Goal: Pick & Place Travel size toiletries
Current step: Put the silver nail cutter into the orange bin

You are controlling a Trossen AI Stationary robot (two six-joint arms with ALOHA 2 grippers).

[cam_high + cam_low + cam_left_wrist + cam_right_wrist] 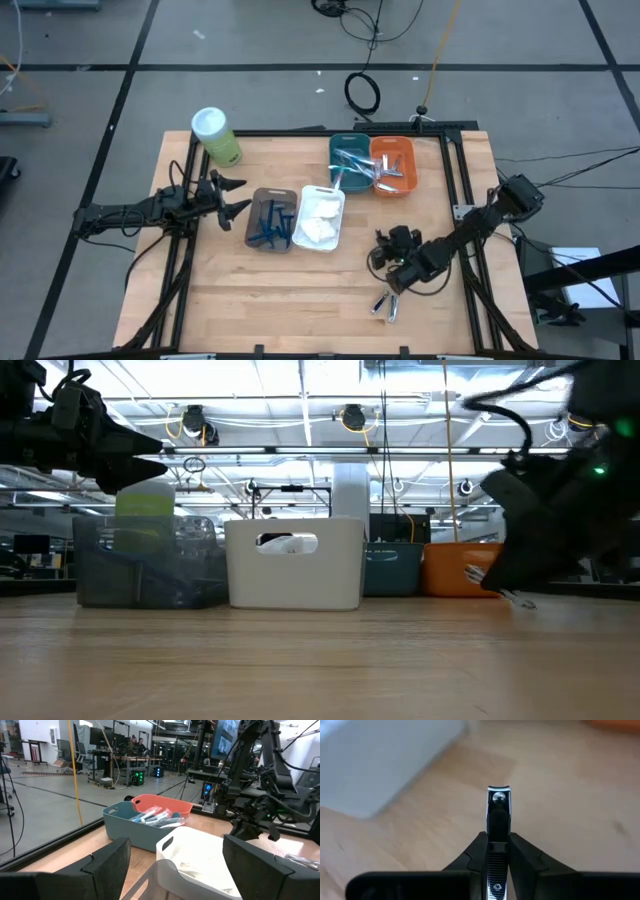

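My right gripper (388,243) hangs low over the table's right part, near the bins, and is shut on a silvery nail clipper (498,805). Other silvery travel size toiletries (388,303) lie loose on the wood just nearer the front edge. A brown bin (270,220) holds dark blue razors, a white bin (320,218) white pads, a teal bin (350,162) toothbrushes, and an orange bin (393,165) silvery pieces. At the left edge my left gripper (235,195) waits, open, pointing level toward the bins. My right gripper pinches the nail clipper by its two long sides (497,847) between the two fingers. The clipper lies along the fingers, and its front end (498,790) sticks out past the fingertips. The fingers slant downward toward the bins. The clipper is clear of the table.
A green canister with a white lid (215,135) stands at the far left corner. The four bins sit in the table's far middle. Bare wood (280,300) stretches along the near side. A black frame rail (455,180) borders the table on the right.
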